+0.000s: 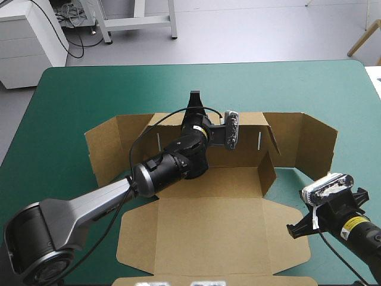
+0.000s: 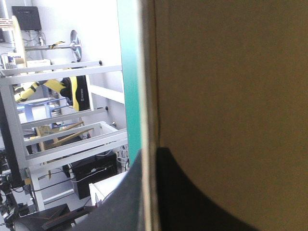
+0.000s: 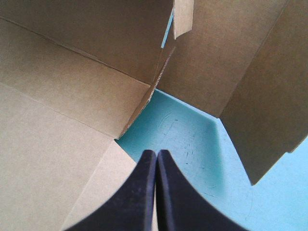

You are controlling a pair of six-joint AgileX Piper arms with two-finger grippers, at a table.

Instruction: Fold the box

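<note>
1. Read the layout first: box [image 1: 229, 182] at the centre of the high view on the teal-green cover [image 1: 71, 101], lid panel [image 1: 208, 233] flat toward the lower centre, far wall [image 1: 172, 126] raised across the upper middle, side flaps splayed out to left and right.
2. Note the left gripper [image 1: 194, 99] at the upper centre, pinched all but closed on the top edge of the far wall, with the board sandwiched between its black fingers [image 2: 192, 207] in the left wrist view. Probably the step in hand: rolling this wall inward to double it over and tuck it.
3. Hold that pinch firm, and turn the wrist about the wall's crease rather than dragging the sheet; otherwise likely to slide the whole box across the cover.
4. Note the right gripper [image 1: 297, 229] at the lower right, closed to a point and holding nothing, aimed at bare cover just ahead of the corner where the raised right wall [image 1: 269, 173] meets the right flap [image 1: 312, 146].
5. Use that closed tip as a prop: press against the right wall's outer face so the corner does not spring open during the tuck.
6. Mind the two slits [image 1: 260, 142] in the far wall; probably meant for tabs, so fold squarely to avoid crushing them.
</note>
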